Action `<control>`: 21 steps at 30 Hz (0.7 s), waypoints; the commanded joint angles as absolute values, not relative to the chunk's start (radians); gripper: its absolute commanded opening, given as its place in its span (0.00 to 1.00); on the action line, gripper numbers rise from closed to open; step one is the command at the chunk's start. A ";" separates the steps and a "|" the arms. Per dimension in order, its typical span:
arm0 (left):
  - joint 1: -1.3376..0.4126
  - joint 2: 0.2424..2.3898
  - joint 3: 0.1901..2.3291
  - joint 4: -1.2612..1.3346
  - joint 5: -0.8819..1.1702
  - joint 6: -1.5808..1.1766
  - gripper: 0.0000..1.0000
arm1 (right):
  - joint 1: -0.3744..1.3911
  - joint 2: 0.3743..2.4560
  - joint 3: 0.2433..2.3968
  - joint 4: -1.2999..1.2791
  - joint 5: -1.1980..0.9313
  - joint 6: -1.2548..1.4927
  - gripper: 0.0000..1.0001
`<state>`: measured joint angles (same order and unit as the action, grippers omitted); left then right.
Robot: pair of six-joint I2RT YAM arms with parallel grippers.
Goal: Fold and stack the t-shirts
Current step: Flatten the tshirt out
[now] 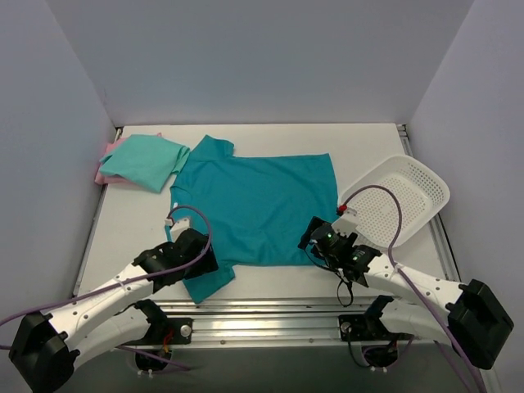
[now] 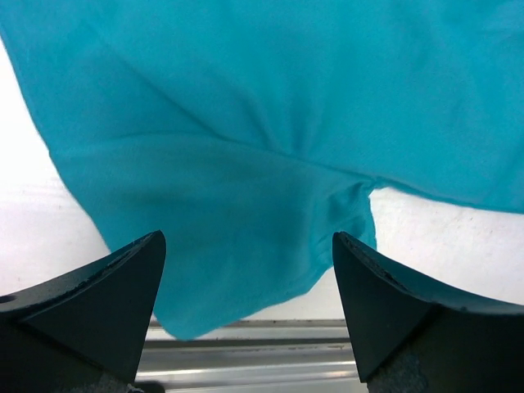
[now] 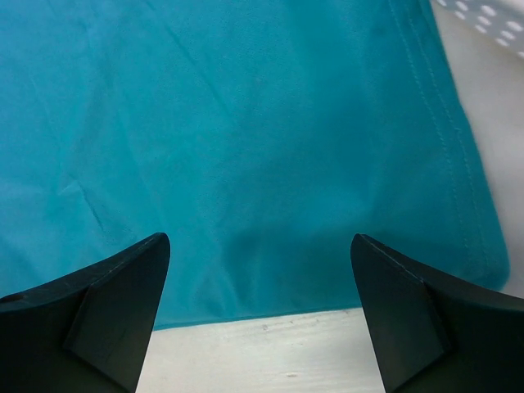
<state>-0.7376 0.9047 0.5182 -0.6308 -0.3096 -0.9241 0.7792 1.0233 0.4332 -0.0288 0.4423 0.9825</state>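
Note:
The deep teal t-shirt [image 1: 254, 205] lies spread flat in the middle of the table, collar to the left, hem to the right. The mint green t-shirt [image 1: 146, 160] lies folded at the back left on top of the pale pink t-shirt [image 1: 102, 173], of which only an edge shows. My left gripper [image 1: 196, 244] is open and empty over the shirt's near sleeve [image 2: 237, 237]. My right gripper [image 1: 315, 235] is open and empty over the shirt's near right hem corner [image 3: 458, 246].
A white perforated basket [image 1: 397, 201] lies tilted at the right of the table, close to my right gripper. A metal rail [image 1: 270, 307] runs along the table's near edge. Grey walls enclose the table on three sides.

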 commanded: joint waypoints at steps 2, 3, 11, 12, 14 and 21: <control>-0.762 0.882 0.580 -0.778 -0.284 -1.009 0.91 | 0.730 1.084 0.451 0.075 0.385 0.931 0.88; -0.767 0.870 0.578 -0.788 -0.273 -1.025 0.90 | 0.717 1.101 0.457 0.090 0.376 0.920 0.88; -0.853 0.757 0.583 -0.968 -0.314 -1.259 0.87 | 0.661 1.098 0.445 0.127 0.322 0.905 0.87; -0.860 0.743 0.556 -0.974 -0.311 -1.279 0.86 | 0.660 1.091 0.437 0.136 0.312 0.904 0.88; -0.873 0.726 0.538 -0.991 -0.313 -1.331 0.84 | 0.654 1.085 0.420 0.149 0.302 0.907 0.87; -0.908 0.790 0.499 -0.962 -0.353 -1.402 0.78 | 0.647 1.057 0.397 0.153 0.287 0.904 0.87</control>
<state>-0.8791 0.7620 0.5110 -0.9604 -0.3168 -1.3159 0.6540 1.0878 0.4095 0.1406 0.2928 0.9142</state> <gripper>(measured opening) 0.801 0.873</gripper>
